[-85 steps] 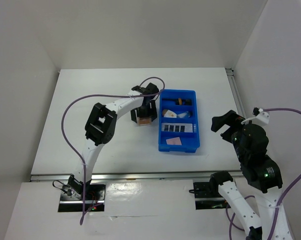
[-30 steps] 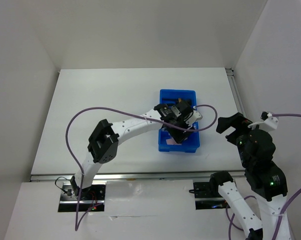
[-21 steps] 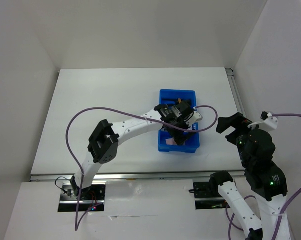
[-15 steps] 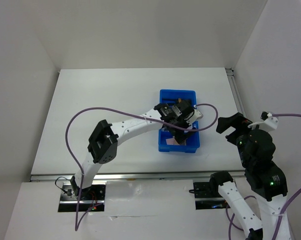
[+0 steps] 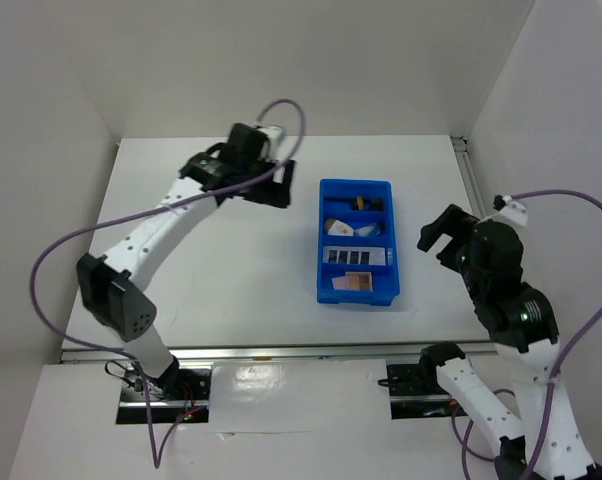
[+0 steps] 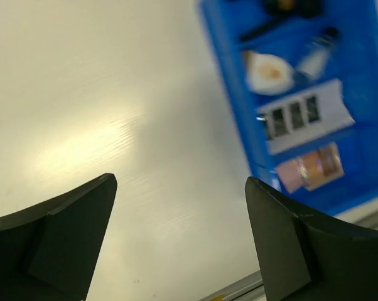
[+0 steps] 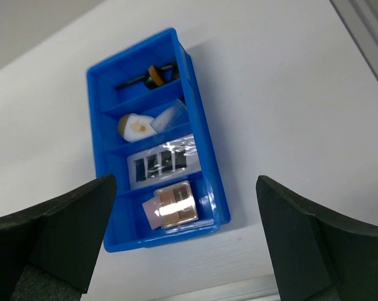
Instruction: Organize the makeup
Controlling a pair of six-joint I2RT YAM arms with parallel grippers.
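Observation:
The makeup lies in the blue divided tray (image 5: 393, 240). Black slim tools (image 5: 359, 202) fill the far compartment. The white-tan oval (image 5: 337, 228) and the small white tube (image 5: 373, 228) share the second one. The white strip palette (image 5: 356, 256) lies in the third. The brown compact (image 5: 359, 281) lies on the pink compact (image 7: 147, 214) in the nearest one. My left gripper (image 5: 279, 186) is open and empty above the table, left of the tray's far end. My right gripper (image 5: 436, 232) is open and empty, high to the right of the tray.
White walls close in the table on the left, back and right. A metal rail (image 5: 473, 190) runs along the right edge. The tray (image 7: 205, 144) shows whole in the right wrist view, and at the right (image 6: 226, 100) in the left wrist view.
My left gripper has left the tray's nearest compartment and moved back-left, open. The brown compact now lies in that compartment on the pink one. My right arm shifted slightly left.

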